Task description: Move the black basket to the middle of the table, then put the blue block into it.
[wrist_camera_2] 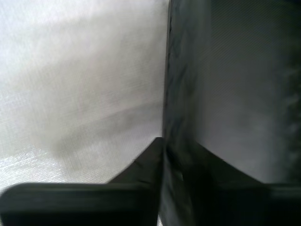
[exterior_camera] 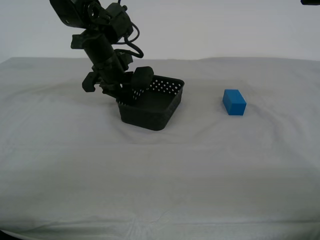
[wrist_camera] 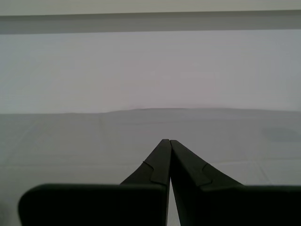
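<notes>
The black basket [exterior_camera: 155, 110] stands on the table [exterior_camera: 200, 175] a little to the exterior view's left of the middle. My second gripper [exterior_camera: 126, 97] is shut on the basket's wall on the exterior view's left. The second wrist view shows that dark wall [wrist_camera_2: 225, 94] pinched at my second gripper's tips [wrist_camera_2: 163, 141], with the cloth [wrist_camera_2: 80, 84] beside it. The blue block [exterior_camera: 234, 102] lies alone on the cloth to the exterior view's right of the basket. My first gripper [wrist_camera: 168, 141] is shut and empty above bare cloth [wrist_camera: 70, 141]. Neither basket nor block shows in its view.
A pale wall stands behind the table's far edge. A small dark part [exterior_camera: 310, 2] shows at the top of the exterior view's right. Wrinkled cloth runs from the basket and block to the table's near edge.
</notes>
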